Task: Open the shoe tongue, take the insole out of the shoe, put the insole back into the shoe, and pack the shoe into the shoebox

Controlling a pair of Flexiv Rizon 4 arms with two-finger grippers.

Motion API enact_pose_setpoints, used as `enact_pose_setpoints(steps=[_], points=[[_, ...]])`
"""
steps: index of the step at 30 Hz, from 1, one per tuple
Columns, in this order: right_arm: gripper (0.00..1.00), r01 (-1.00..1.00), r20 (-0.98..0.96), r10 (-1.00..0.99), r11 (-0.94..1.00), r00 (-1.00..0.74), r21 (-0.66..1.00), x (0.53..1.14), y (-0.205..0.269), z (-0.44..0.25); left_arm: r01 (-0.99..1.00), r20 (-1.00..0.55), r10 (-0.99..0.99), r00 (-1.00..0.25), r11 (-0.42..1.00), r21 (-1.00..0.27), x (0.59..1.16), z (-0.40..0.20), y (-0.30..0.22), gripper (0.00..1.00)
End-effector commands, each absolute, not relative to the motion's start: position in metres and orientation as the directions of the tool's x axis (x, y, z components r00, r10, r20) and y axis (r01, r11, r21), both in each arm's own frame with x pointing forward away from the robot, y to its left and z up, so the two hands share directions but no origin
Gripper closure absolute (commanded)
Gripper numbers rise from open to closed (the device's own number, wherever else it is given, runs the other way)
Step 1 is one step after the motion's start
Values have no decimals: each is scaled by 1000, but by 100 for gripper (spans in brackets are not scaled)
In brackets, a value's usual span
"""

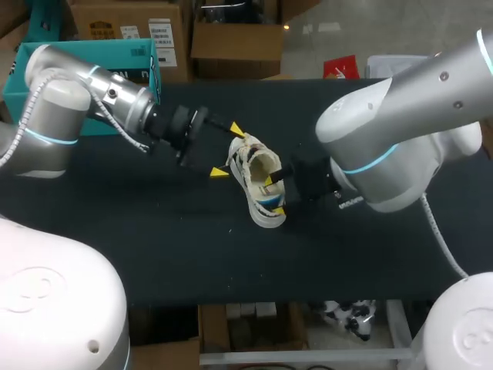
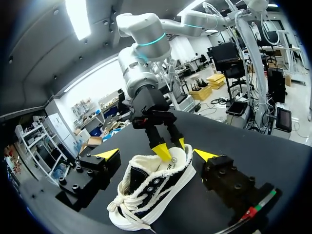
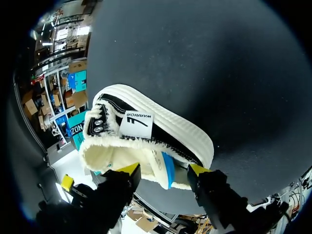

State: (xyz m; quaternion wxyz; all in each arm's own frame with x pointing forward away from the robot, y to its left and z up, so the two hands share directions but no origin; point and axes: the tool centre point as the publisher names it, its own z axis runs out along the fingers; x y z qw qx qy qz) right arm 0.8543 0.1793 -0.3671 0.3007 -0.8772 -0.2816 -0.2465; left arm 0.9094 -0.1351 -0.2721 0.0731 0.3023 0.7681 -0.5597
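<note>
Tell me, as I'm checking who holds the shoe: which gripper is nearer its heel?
Right. The right gripper is at the shoe's heel, one tip inside it; the left gripper sits open at the toe.

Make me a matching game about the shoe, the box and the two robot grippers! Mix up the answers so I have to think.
Things:
1. shoe
2. left gripper
3. right gripper
4. box

Clues:
A. teal
B. white and black, with laces
C. open, one finger on each side of the shoe's toe
D. at the shoe's heel end

Pairs: 1-B, 2-C, 3-D, 4-A
</note>
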Motion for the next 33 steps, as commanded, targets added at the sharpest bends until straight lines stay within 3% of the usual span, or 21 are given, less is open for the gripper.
enact_pose_setpoints(steps=[1, 5, 7, 11, 14, 25, 30, 33], points=[[36, 637, 563, 395, -695, 726, -334, 842, 178, -346, 539, -437, 372, -819, 238, -808, 903, -261, -132, 0], [67, 672, 591, 419, -674, 690, -306, 839, 183, -330, 492, -378, 387, -841, 259, -831, 904, -253, -125, 0], [100, 690, 602, 430, -658, 673, -301, 840, 187, -326, 472, -354, 384, -853, 279, -836, 904, -252, -122, 0], [100, 704, 602, 448, -648, 661, -291, 841, 191, -322, 426, -290, 381, -878, 348, -835, 904, -248, -113, 0], [100, 724, 607, 467, -629, 643, -282, 844, 196, -325, 373, -178, 390, -903, 510, -775, 908, -248, -104, 0], [100, 760, 579, 530, -589, 620, -275, 872, 213, -374, 373, -178, 390, -903, 510, -775, 908, -248, -104, 0], [100, 755, 546, 561, -614, 621, -228, 874, 215, -384, 161, -133, 95, -987, 704, -692, 912, -236, -100, 0], [100, 752, 534, 572, -626, 623, -207, 873, 215, -388, 161, -133, 95, -987, 704, -692, 912, -236, -100, 0]])
